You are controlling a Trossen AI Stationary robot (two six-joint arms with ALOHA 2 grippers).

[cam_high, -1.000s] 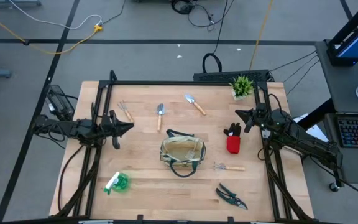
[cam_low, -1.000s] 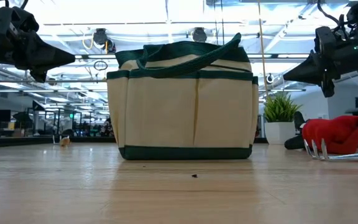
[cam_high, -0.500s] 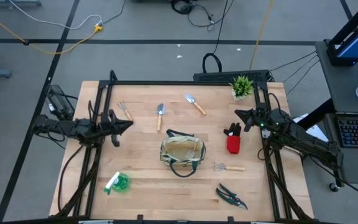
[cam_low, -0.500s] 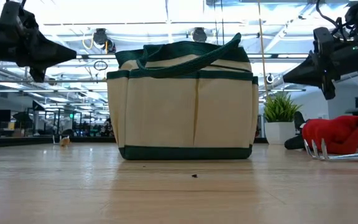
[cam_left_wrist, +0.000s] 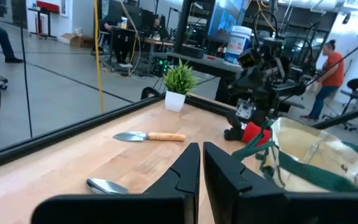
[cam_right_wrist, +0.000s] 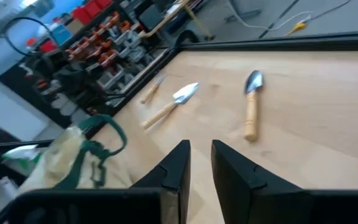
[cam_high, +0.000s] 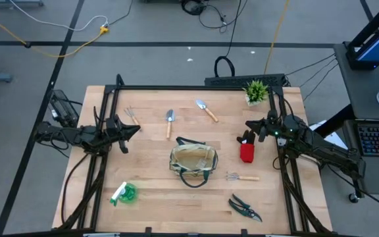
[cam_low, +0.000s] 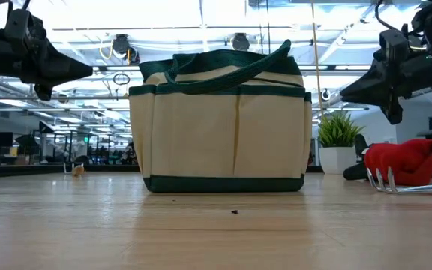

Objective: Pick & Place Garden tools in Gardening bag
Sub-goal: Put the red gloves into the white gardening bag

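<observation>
Table (cam_high: 156, 204): wooden top with a dark frame along its edges; grey floor with cables around it, an open workshop room behind.
Bag (cam_high: 193, 162): one khaki bag with green trim, near the table centre, upright, mouth open to above; its long axis runs left to right in the high view.
Trowels: two. Trowel one (cam_high: 170, 122) lies beyond the bag, its long axis almost front to back, blade toward the far edge. Trowel two (cam_high: 207, 110) lies slanted, blade toward the far left, wooden handle toward the near right.
Fork (cam_high: 132, 116): one, at the far left, slanted, its tines toward the far edge.
Rake (cam_high: 241, 176): one, just right of the bag, long axis left to right, tines toward the bag.
Shears (cam_high: 245, 208): one pair, near the front edge, slanted.
Red-and-black item (cam_high: 246, 148): one, right of the bag, black part toward the far side.
Green-and-white item (cam_high: 123, 193): one, front left.
Plant (cam_high: 256, 91): one, in a white pot at the far right corner.
My left gripper (cam_high: 133, 131): above the left side of the table, near the fork, pointing to the right; jaws closed, holding nothing.
My right gripper (cam_high: 248, 124): above the table, just beyond the red-and-black item, pointing to the left; a narrow gap between the jaws, nothing in it.
</observation>
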